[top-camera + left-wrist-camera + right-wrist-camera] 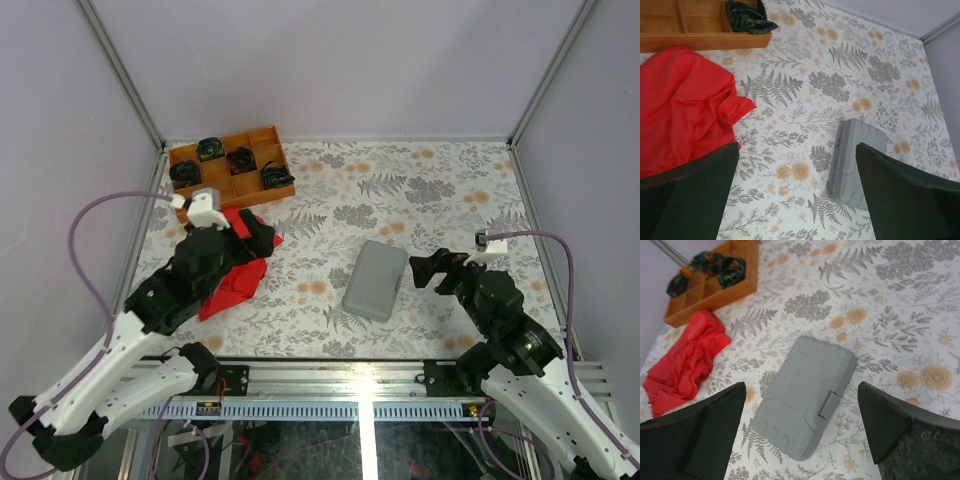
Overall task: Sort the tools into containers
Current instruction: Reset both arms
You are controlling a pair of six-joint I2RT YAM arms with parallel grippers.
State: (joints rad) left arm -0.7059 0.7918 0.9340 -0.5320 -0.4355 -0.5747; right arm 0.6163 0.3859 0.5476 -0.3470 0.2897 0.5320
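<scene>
"Where's the grey tool case (pixel 376 280) sitting?"

"Near the middle of the flowered table (pixel 450 190), flat on it and turned a little askew. It touches nothing else."

"What does it look like from here?"

"A plain grey plastic slab with rounded corners and shallow moulded ridges across the top. The lid is shut, and there's a small latch tab on one long edge."

"And the claws?"

"The right gripper (pixel 801 385) hangs just beside the case on its right. Its fingers are spread wide, with nothing between them. The left gripper (pixel 797 147) is also spread wide and holds nothing. It's up over the red cloth (pixel 235 275), well apart from the case."

"What's beyond the cloth?"

"A wooden tray (pixel 705 41) in the far left corner, with black coiled bundles (pixel 210 148) in its compartments."
</scene>
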